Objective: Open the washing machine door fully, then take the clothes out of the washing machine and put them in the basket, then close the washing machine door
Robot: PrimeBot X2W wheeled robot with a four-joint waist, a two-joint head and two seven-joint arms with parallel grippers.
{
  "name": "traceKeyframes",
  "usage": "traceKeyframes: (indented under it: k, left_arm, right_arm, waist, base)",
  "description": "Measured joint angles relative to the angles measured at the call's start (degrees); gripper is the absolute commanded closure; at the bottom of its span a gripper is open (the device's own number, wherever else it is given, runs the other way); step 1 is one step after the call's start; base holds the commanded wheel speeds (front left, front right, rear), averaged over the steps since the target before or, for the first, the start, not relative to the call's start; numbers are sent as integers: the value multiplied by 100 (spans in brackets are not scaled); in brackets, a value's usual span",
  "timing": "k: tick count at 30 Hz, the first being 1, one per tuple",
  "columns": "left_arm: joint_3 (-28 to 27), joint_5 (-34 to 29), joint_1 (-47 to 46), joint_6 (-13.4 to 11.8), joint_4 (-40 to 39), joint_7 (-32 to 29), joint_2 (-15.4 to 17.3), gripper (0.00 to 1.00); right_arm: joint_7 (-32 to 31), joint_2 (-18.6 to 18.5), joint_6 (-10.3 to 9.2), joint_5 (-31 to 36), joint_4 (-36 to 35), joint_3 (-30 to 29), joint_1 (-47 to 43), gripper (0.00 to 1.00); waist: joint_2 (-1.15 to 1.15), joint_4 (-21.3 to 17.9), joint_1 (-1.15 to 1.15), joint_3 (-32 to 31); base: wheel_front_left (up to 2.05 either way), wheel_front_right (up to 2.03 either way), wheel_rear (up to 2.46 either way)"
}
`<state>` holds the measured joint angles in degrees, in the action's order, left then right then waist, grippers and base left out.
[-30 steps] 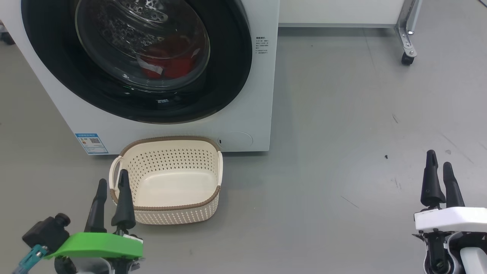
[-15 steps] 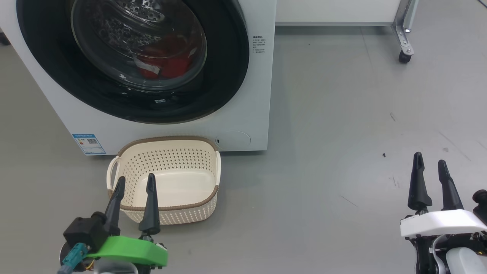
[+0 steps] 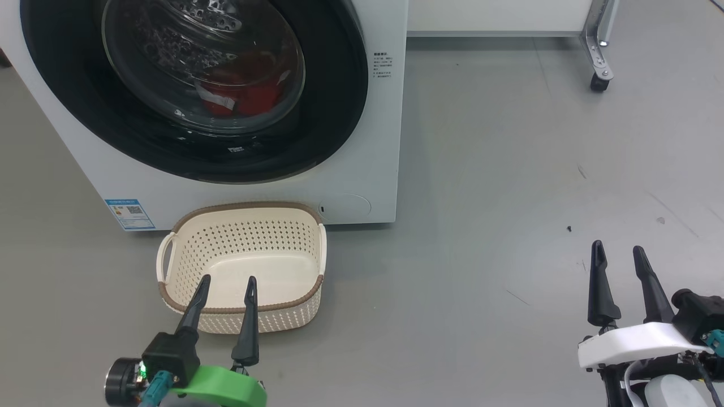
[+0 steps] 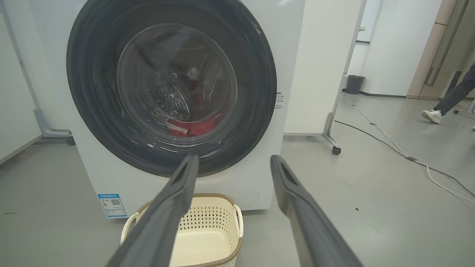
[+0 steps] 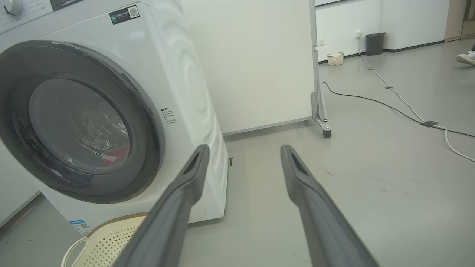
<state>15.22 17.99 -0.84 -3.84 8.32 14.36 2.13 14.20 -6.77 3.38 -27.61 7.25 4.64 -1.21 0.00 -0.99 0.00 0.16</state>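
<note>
Washing machine door (image 3: pixel 198 73): shut flat against the front of the washing machine (image 3: pixel 373 158); the clear glass bowl is ringed by the wide black rim.
Clothes (image 3: pixel 249 99): red fabric with a strip of white is seen through the glass, lying low in the drum.
Basket (image 3: pixel 243 206): set on the grey floor (image 3: pixel 481 198) just before the machine's foot, below the door; its cream bottom is shown bare; a blue label (image 3: pixel 129 213) is seen on the machine's lower corner, just beyond the basket's left handle.
Left hand (image 3: pixel 228 279): fingers spread apart and empty; in the head view the tips are seen over the basket's near rim; the hand is pointed toward the door.
Right hand (image 3: pixel 616 247): fingers spread apart and empty; held over bare floor, well apart from basket and machine.
Background: a castor (image 3: pixel 599 82) on a metal frame is seen beyond the machine's right side; a cable (image 4: pixel 389 144) is laid across the floor; a person's shoe (image 4: pixel 432 115) is seen far off.
</note>
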Motion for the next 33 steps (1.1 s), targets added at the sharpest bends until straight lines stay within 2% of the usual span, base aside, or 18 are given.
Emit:
traceKeyframes:
  k: [12,33]
  left_arm:
    - [79,222,15,-151,402,0,7,0]
    - [167,398,38,-226,814,0,8,0]
  right_arm:
    - [-26,26,-58,47,353,126,0,0]
    - [-78,19,-58,223,679,304,21,0]
  waist:
    - [0,-24,0,7]
    - [0,-39,0,-30]
  base:
    - [0,0,0]
    - [0,0,0]
